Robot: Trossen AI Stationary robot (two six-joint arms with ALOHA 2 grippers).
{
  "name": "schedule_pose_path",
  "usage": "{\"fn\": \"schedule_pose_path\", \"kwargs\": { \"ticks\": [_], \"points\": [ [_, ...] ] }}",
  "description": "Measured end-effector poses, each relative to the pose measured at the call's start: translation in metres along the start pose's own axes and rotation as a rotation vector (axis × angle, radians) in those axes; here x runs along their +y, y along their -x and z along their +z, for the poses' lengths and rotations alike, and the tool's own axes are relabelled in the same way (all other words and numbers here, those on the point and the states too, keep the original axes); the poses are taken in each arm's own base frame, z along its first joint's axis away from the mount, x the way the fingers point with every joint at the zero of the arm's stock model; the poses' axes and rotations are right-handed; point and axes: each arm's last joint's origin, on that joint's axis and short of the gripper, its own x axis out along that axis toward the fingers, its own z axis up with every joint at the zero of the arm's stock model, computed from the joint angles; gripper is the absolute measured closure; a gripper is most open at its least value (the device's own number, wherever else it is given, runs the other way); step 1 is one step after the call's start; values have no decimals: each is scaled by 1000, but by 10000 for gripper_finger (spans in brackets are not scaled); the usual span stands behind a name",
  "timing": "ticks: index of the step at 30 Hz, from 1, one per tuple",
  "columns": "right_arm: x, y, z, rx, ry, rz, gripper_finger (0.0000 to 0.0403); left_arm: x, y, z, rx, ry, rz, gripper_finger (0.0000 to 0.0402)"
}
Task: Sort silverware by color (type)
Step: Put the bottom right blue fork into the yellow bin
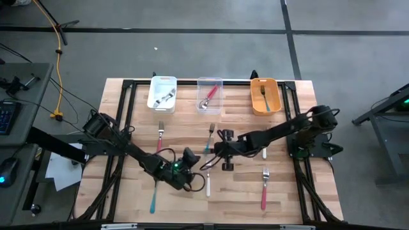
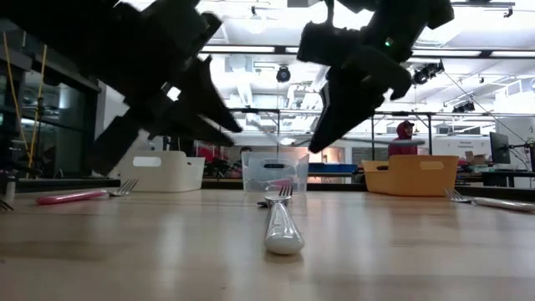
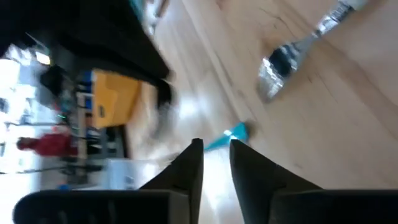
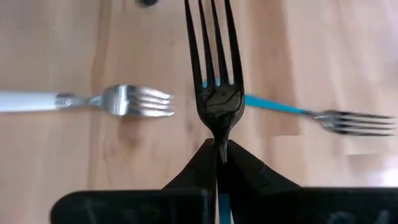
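My right gripper (image 1: 218, 151) hangs over the table's middle, shut on a teal-handled fork (image 4: 216, 74) whose silver head sticks out past the fingertips. My left gripper (image 3: 215, 148) is raised near the front middle (image 1: 189, 160), fingers a narrow gap apart and holding nothing. The handle end of a teal fork (image 3: 231, 133) lying flat shows past its tips. Also flat on the table are a white fork (image 1: 208, 183) (image 2: 282, 224), that teal fork (image 1: 209, 138), a second teal fork (image 1: 153, 199) and two red-pink forks (image 1: 161, 135) (image 1: 264, 190). My right gripper pinches the teal fork at its neck (image 4: 221, 140), where the silver head narrows into the handle. The fingers lie along the fork and the teal handle (image 4: 219, 208) runs back between them. The head points toward the table's left, and the fork is lifted clear of the table.
Three bins stand along the far edge, each holding silverware: white (image 1: 162, 93), clear (image 1: 209, 94) and orange (image 1: 265, 96). Another white piece (image 1: 264, 153) lies beside the right arm. The two grippers are close together at mid-table. People show in the room beyond.
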Motion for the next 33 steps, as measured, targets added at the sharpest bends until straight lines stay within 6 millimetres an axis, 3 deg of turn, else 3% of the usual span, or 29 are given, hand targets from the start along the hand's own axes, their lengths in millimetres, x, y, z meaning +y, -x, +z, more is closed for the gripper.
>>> {"fn": "schedule_pose_path", "kwargs": {
  "ticks": [3, 8, 17, 20, 25, 33],
  "points": [
    [-10, 9, -5, -10, -16, -23, 396, -1, 2, -15, 1, 79, -30, 313],
    [-41, 23, -32, 22, -127, -105, 396, 1, 8, -40, -40, 243, -89, 303],
    [-139, 86, -71, 21, -562, -390, 393, 32, 17, -88, -225, 653, -72, 314],
    [-175, 99, -85, 35, -655, -473, 393, 40, 21, -108, -255, 752, -32, 319],
    [-219, 103, -111, 105, -756, -530, 392, 49, 29, -132, -328, 871, -33, 327],
    [-259, 91, -136, 164, -828, -572, 392, 54, 42, -159, -362, 972, 12, 341]
  ]
}}
